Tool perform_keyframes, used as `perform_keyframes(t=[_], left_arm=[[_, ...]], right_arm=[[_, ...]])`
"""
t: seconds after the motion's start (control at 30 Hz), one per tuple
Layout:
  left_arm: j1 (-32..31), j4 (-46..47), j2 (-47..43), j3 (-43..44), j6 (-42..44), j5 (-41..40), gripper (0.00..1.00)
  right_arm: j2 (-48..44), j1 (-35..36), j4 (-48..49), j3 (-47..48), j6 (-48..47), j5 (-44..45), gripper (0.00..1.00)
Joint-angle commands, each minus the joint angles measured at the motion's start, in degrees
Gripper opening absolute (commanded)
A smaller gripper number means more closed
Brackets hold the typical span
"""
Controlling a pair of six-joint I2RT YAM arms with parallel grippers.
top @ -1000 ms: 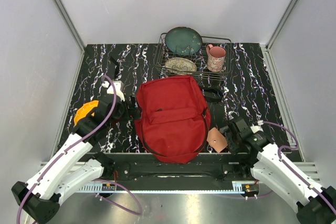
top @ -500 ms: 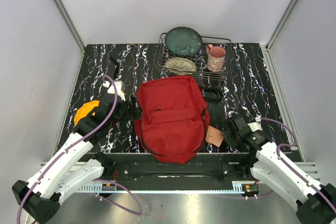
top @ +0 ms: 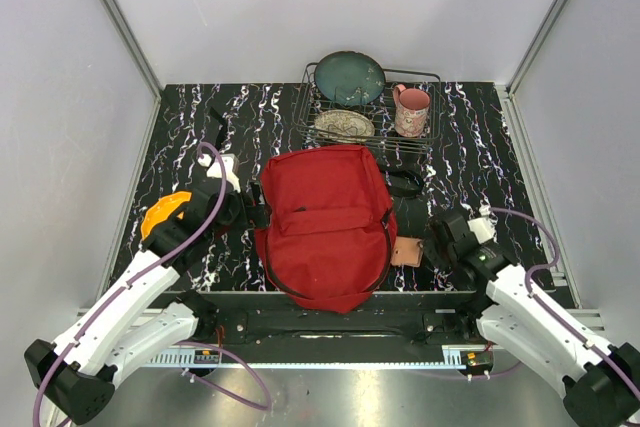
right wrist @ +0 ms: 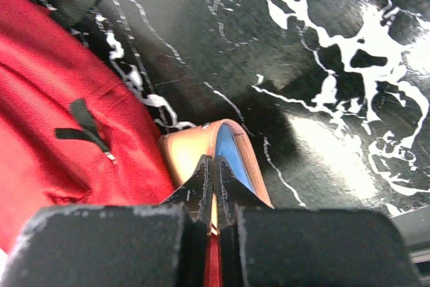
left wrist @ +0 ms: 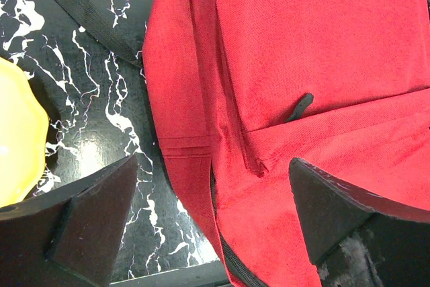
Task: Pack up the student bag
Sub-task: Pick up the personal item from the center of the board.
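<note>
At the right flank of the student bag [top: 325, 222], toward its near end, a flat tan pouch [top: 408, 253] with a blue lining lies on the table [top: 480, 167], touching the red fabric. The right gripper [top: 430, 249] sits on the pouch with its 2 fingers pressed together. In the right wrist view the tips meet at the pouch's rim. Whether they pinch a thin edge of it or only rest there, we cannot tell.

The bag lies flat in the middle of the table. Its long axis runs from the near edge toward the dish rack [top: 436, 77] at the far side, so the bag lies to this gripper's left. The left gripper [top: 245, 209] hovers over the bag's left side with jaws spread wide, holding nothing, and a yellow dish [left wrist: 17, 146] lies just beside it.

We judge the right arm nearer the pouch and the left better placed to open the bag. We see no open mouth on the bag. The black marbled top looks hard and glossy, so a thin pouch may slide. Bare table shows to the right of the pouch, while the bag's far end comes close to the rack.
</note>
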Motion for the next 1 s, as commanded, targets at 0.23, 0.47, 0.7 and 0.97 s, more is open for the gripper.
perform_keyframes(t=[0.23,0.47,0.7,0.97], left_arm=[[0.3,2.0,-0.5,0.2,-0.1,0.2,0.99],[0.3,2.3,-1.3,0.0,-0.1,0.3,0.99],[0.3,3.2,-2.2,-0.5,-0.2,0.9,0.99],[0.3,6.2,-3.6,-1.4,0.5,4.8,0.99]], right_arm=[[-5.9,0.2,-9.8,11.4,-5.1,11.5,0.00],[-8.2,0.2,-12.3,16.6,-7.9,15.6,0.00],[-7.4,0.2,-10.2,23.3,-12.5,14.4,0.00],[-0.6,0.2,1.4,26.7,-19.7,3.7,0.00]])
